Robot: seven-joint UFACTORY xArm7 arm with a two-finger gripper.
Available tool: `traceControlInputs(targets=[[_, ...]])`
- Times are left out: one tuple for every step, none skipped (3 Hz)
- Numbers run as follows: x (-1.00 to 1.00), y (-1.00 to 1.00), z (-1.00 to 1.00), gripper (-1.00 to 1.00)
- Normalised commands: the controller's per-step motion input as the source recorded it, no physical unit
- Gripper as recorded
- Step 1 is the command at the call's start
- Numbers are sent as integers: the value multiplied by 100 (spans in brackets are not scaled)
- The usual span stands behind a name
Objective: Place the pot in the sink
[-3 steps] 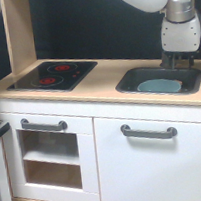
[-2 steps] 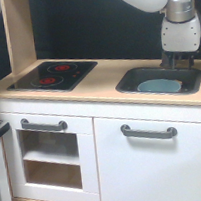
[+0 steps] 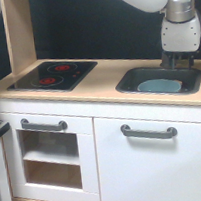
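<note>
The light blue-grey pot (image 3: 160, 85) sits inside the dark grey sink (image 3: 129, 80), toward the basin's right half, at the exterior view's right. Its handles are too small to make out. My gripper (image 3: 178, 62) hangs from the white arm just above the sink's back rim, behind and slightly right of the pot. Its dark fingers (image 3: 169, 61) stand apart and hold nothing. It does not touch the pot.
A black two-ring hob (image 3: 53, 76) lies on the light wood countertop (image 3: 101, 81) to the sink's left. A wooden upright (image 3: 18, 31) rises at the back left. White cabinet doors with grey handles (image 3: 148, 132) are below.
</note>
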Motion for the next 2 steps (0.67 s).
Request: traceControlInputs(targets=[[100, 56, -80, 100], [100, 34, -100, 100]])
